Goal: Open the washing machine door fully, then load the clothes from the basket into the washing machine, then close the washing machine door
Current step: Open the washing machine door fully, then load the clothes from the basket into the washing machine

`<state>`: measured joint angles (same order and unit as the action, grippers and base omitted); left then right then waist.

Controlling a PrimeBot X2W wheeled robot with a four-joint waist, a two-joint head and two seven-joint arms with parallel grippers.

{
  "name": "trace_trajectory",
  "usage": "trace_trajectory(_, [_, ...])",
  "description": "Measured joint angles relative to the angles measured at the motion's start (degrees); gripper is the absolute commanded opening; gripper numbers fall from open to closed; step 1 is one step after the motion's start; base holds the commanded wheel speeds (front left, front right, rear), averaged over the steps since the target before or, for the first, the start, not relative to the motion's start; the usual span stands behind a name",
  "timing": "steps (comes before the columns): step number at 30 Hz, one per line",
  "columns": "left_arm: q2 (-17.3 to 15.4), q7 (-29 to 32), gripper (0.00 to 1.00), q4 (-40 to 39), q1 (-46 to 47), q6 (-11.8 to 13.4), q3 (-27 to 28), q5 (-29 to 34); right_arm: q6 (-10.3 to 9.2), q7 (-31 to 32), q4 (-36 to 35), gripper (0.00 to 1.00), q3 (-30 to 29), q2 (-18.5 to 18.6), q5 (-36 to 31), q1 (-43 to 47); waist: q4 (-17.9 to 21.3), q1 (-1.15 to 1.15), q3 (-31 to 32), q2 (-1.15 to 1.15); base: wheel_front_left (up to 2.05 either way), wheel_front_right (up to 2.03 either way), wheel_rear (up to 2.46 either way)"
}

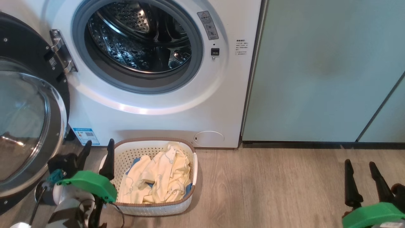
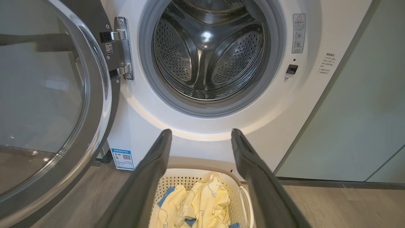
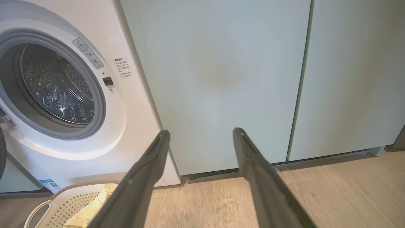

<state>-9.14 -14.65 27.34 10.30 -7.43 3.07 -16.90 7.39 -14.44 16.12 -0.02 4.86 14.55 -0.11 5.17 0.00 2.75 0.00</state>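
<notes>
At the far left of the head view, item 1: the washing machine door (image 1: 28, 104), swung out on its steel hinge (image 1: 61, 50) and well clear of the opening, with the inner glass bowl facing the robot; step 1 of 3 is judged done. Item 2: the left gripper (image 1: 99, 142), low between the door and the basket, its 2 dark fingers spread wide and holding nothing; whether the tips touch the basket's left rim cannot be told. Its wrist view frames the basket between the fingers. Item 3: the basket (image 1: 152, 140), standing on the wooden floor (image 1: 269, 183) just before the foot of the machine. Item 4: the clothes (image 1: 161, 177), pale yellow with blue trim, heaped inside the basket, none lifted, none in either gripper. Item 5: the washing machine (image 1: 158, 117), white, its mouth open above and behind the basket; the steel drum (image 1: 139, 38) looks bare, so loading is judged not yet begun. Item 6: pale teal cabinets (image 1: 316, 79), right of the machine, no part in the task. Item 7: the right gripper (image 1: 360, 163), at the lower right over the floor, fingers likewise parted wide and empty, well apart from the basket. Outstanding: step 2, the whole of the loading, and step 3, shutting the door.
</notes>
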Motion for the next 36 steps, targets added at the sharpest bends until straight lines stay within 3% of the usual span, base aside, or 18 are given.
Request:
trace_trajectory(22, [-0.34,0.00,1.00,2.26,0.58,0.00,-0.65,-1.32,0.00,0.00,0.12,1.00,-0.04,-0.16,0.01,0.00,-0.85,0.00,-0.02,0.00,0.05,-0.05,0.00])
trace_trajectory(36, [-0.68,0.00,1.00,2.47,0.71,0.00,-1.04,-2.30,0.00,0.00,0.34,1.00,0.02,-0.27,0.07,0.12,-0.77,0.00,-0.71,0.00,1.48,-1.47,-0.01])
